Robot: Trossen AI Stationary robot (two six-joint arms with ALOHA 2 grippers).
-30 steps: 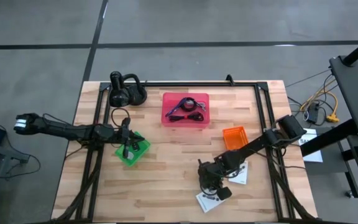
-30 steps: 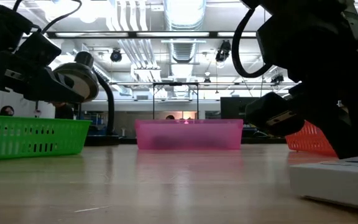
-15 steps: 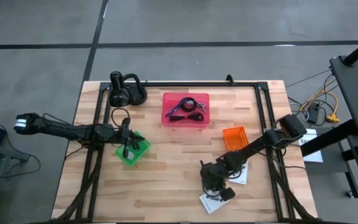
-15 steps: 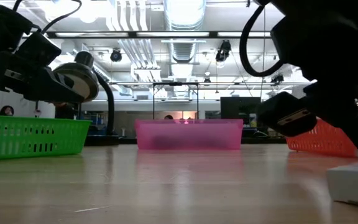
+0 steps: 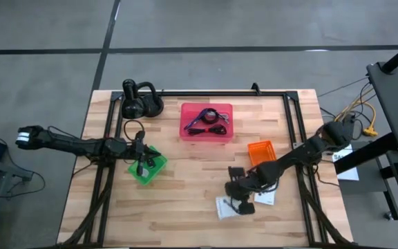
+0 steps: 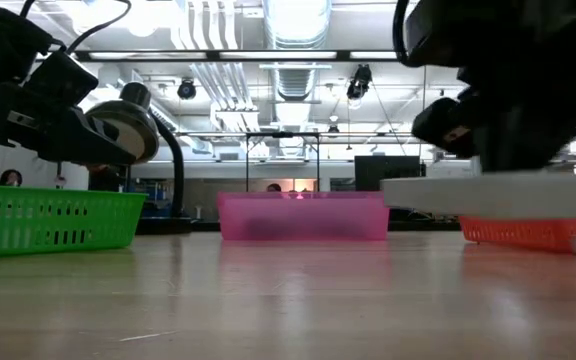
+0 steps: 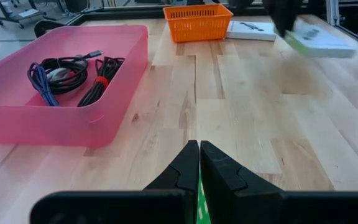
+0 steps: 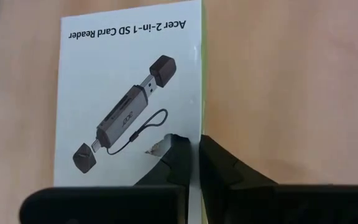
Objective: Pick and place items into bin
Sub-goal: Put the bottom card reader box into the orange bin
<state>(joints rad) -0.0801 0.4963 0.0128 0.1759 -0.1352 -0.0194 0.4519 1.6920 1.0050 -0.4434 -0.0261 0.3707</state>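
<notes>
White packet [image 8: 129, 106] pinched at its edge in my right gripper [image 8: 188, 149], fingers closed on it, lifted off the table [image 5: 185, 187] near the orange basket [image 5: 260, 152]. Right wrist view alone shows its print: an SD card reader picture. Low view shows it flat and level, clear of the wood. Second white packet [image 5: 267, 196] lies just beside. My left gripper [image 7: 199, 163] is closed, empty, over the green basket [image 5: 147, 166]. Pink bin [image 5: 206, 122] holds cables [image 7: 67, 71].
</notes>
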